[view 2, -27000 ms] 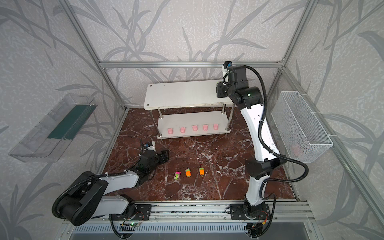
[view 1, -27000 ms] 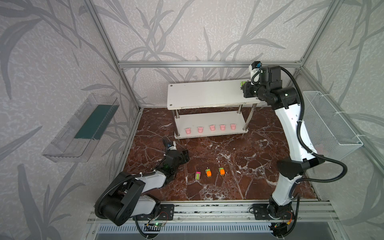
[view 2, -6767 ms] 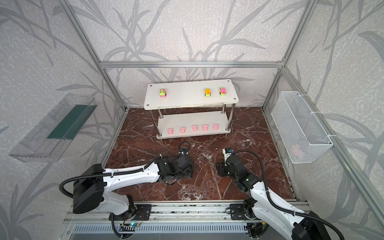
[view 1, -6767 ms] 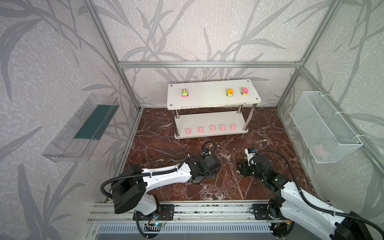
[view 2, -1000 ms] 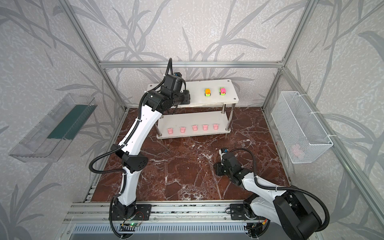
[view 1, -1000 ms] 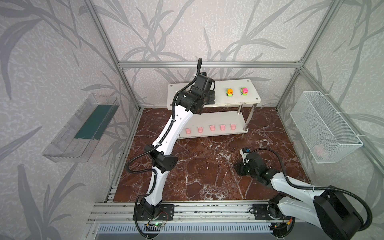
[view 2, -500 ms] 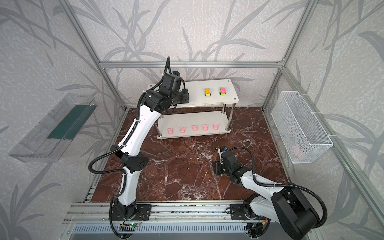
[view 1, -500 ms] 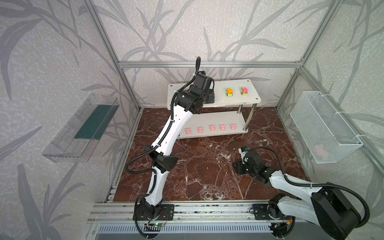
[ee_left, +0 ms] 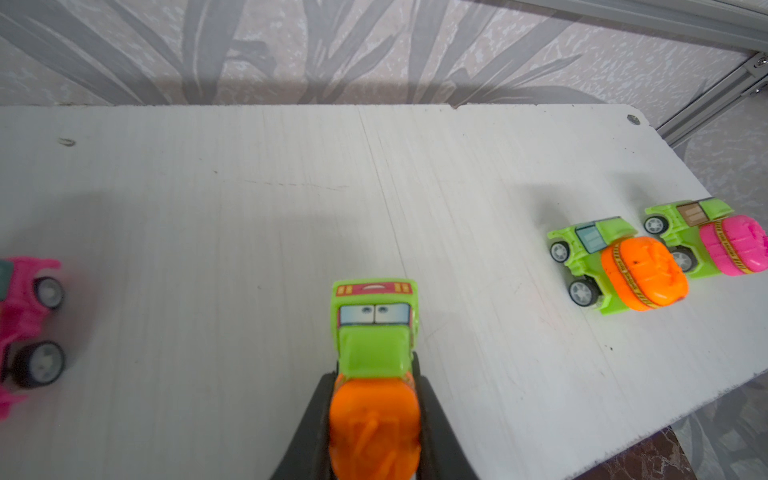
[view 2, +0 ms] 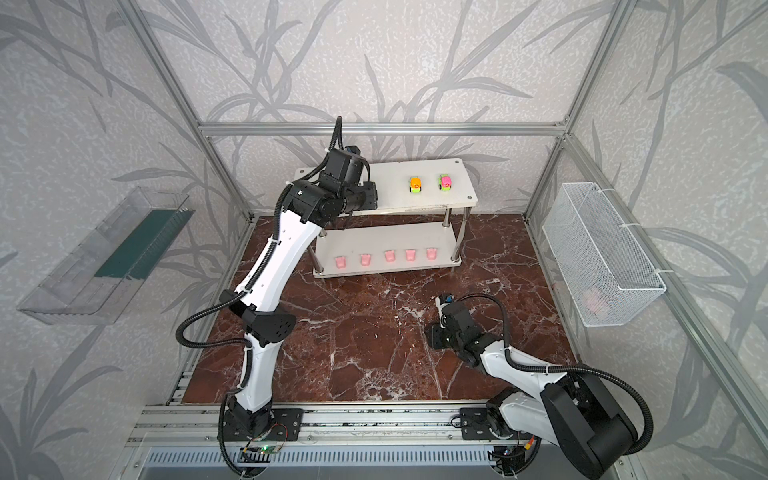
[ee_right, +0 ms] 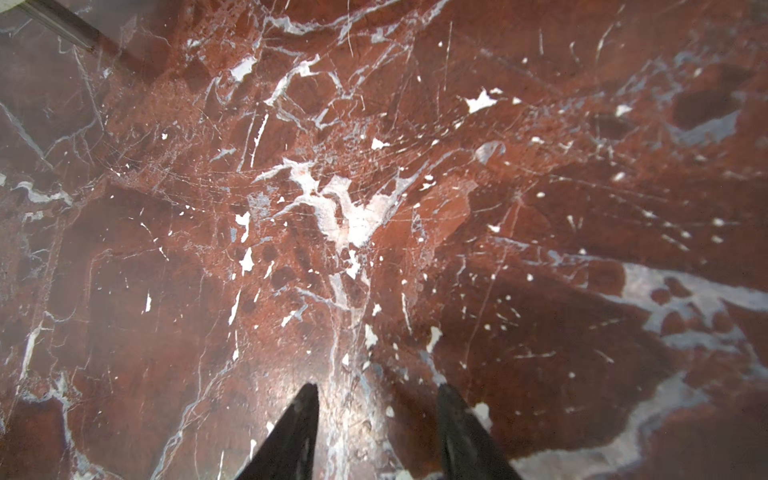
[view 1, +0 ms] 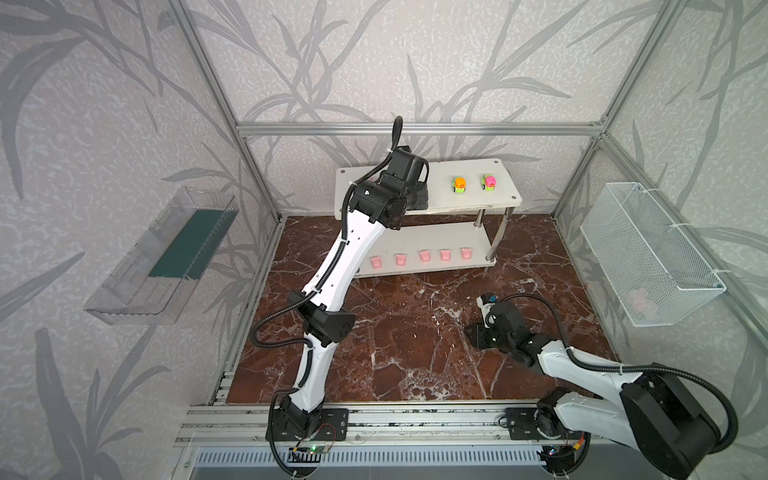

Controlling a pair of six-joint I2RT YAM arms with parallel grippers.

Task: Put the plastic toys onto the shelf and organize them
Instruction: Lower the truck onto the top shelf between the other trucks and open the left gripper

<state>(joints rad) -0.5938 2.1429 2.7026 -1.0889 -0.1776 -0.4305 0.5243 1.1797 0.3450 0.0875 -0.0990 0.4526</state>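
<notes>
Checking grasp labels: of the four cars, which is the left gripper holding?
The green-cab car with the orange back, between the fingers of the left gripper. The pink car, orange-drum car and pink-drum car stand free on the shelf.

cars (view 1: 459, 184) on top tier (view 1: 440, 174) | cups (view 1: 424, 255) in row on lower tier (view 1: 436, 239)

Toy car (ee_left: 374, 374) between the left fingers (ee_left: 311, 424): glossy moulded plastic, green cab, orange drum. Fingers are matt black. Shelf board (ee_left: 249, 187) under the fingers: white, matt, fine lined grain, rough chipped edge. Shelf posts (view 1: 498, 235): shiny chrome metal. Floor (ee_right: 374, 166) ahead of the right fingers (ee_right: 299, 436): polished red marble look, scuffed.
</notes>
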